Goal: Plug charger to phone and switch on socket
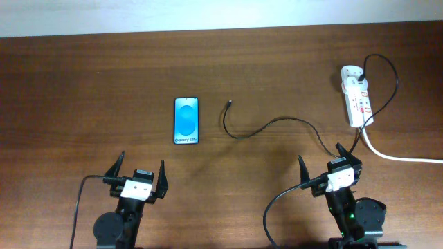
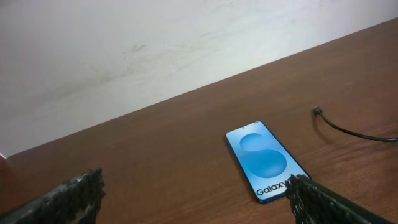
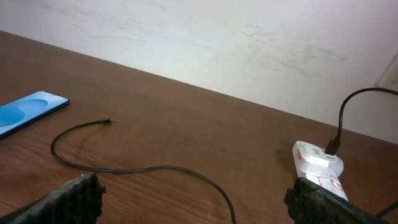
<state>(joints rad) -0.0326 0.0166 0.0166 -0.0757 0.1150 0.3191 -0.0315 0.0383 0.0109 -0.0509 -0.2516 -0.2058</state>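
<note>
Black arms (image 1: 119, 223), white wrist blocks (image 1: 136, 185), ridged black fingers (image 2: 71, 199), black cables (image 1: 78, 200).

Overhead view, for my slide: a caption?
Charger tip lies unplugged beside phone; socket at right; left gripper and right gripper open.

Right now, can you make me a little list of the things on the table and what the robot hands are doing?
phone: screen up, nothing plugged in
charger: tip loose beside phone, not touching; adapter in socket
socket: far right; switches too small to read
left gripper: open, empty
right gripper: open, empty
</note>
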